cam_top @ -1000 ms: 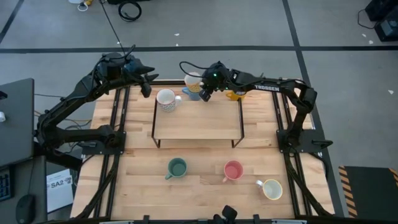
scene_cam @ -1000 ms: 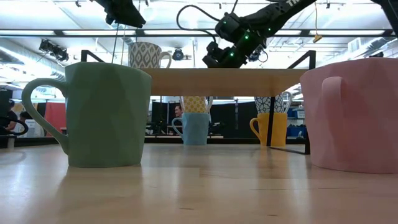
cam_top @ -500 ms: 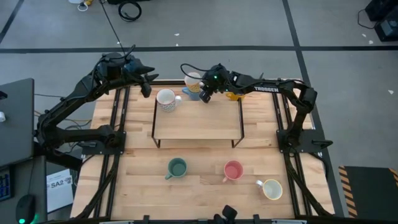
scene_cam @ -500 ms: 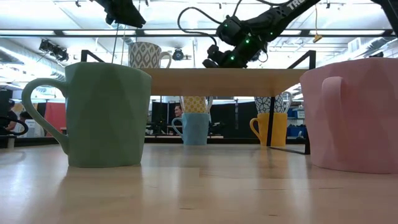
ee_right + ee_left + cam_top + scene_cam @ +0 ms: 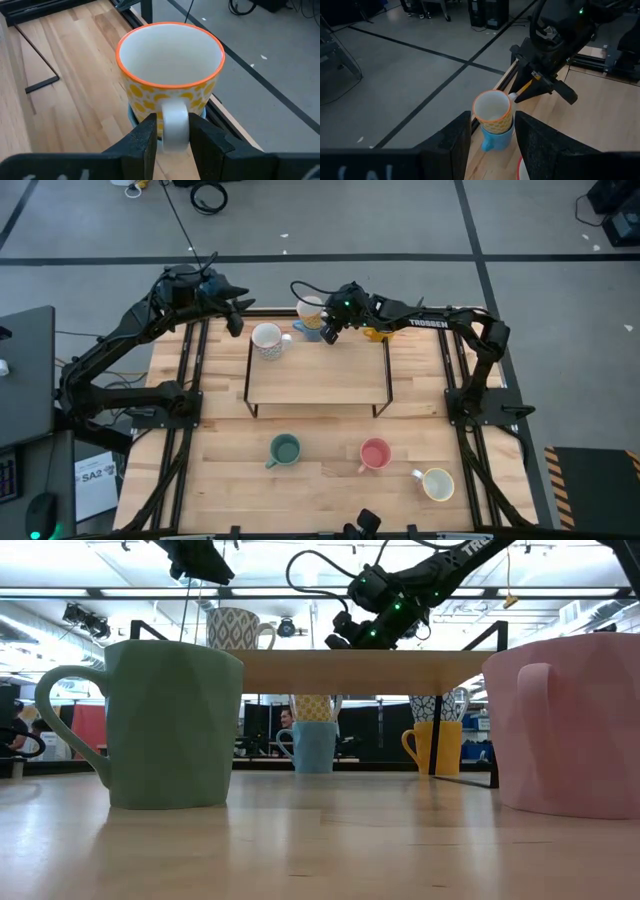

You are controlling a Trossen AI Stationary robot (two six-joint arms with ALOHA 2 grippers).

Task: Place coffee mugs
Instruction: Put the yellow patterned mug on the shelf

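A white mug with yellow pattern and orange rim (image 5: 170, 60) stands stacked in a blue mug (image 5: 496, 139) at the table's far edge, behind the wooden shelf (image 5: 318, 375). My right gripper (image 5: 174, 131) is at this top mug's handle, shut on it. A white patterned mug (image 5: 266, 340) stands on the shelf's far left. My left gripper (image 5: 235, 315) hovers open above the table's far left corner, nothing between its fingers. A green mug (image 5: 285, 449), a pink mug (image 5: 375, 454) and a cream mug (image 5: 437, 484) stand on the near part of the table. My right gripper pinches the white handle (image 5: 175, 120) of the yellow-patterned mug between its two fingers (image 5: 146, 137). It comes slanting down from the table's right side. The mug stands upright, its base inside the blue mug.
An orange-yellow mug (image 5: 378, 333) stands at the far edge, right of my right gripper, with another patterned mug (image 5: 440, 705) stacked in it. The shelf's black metal legs (image 5: 250, 395) stand mid-table. Floor lies just beyond the far edge.
My right arm has shifted slightly while its gripper has stayed at the stacked mugs; the mugs have not moved.
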